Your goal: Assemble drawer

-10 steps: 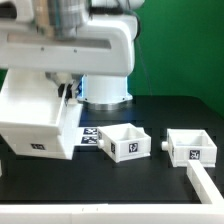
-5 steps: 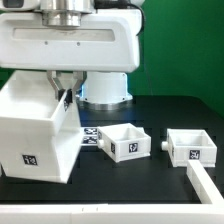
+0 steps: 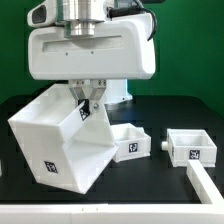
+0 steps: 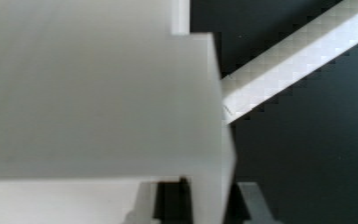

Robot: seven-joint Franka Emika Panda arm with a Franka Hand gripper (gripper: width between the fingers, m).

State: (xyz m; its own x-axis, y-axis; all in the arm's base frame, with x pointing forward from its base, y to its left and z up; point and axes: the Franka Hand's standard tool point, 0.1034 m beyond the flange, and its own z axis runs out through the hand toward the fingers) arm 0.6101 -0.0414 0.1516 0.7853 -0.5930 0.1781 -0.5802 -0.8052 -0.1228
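Observation:
The large white cube-like casing (image 3: 62,142) hangs tilted at the exterior view's left, one corner low near the table, a small tag on its lower face. My gripper (image 3: 88,103) is shut on the casing's upper wall, one finger inside and one outside. In the wrist view the casing's wall (image 4: 105,110) fills most of the picture, and the gripper (image 4: 208,205) clamps its edge between the fingers (image 4: 250,203). Two small white open-topped trays stand on the black table: one (image 3: 131,141) right beside the casing, one (image 3: 192,146) at the exterior view's right.
A white rail (image 3: 205,192) runs along the table's front right corner; it also shows in the wrist view (image 4: 291,65) as a pale diagonal bar. The arm's white base (image 3: 118,93) stands behind the casing. The marker board is hidden behind the casing.
The casing has been tipped onto a corner, rotating toward the exterior view's right. The arm has moved right with it. The trays have not moved.

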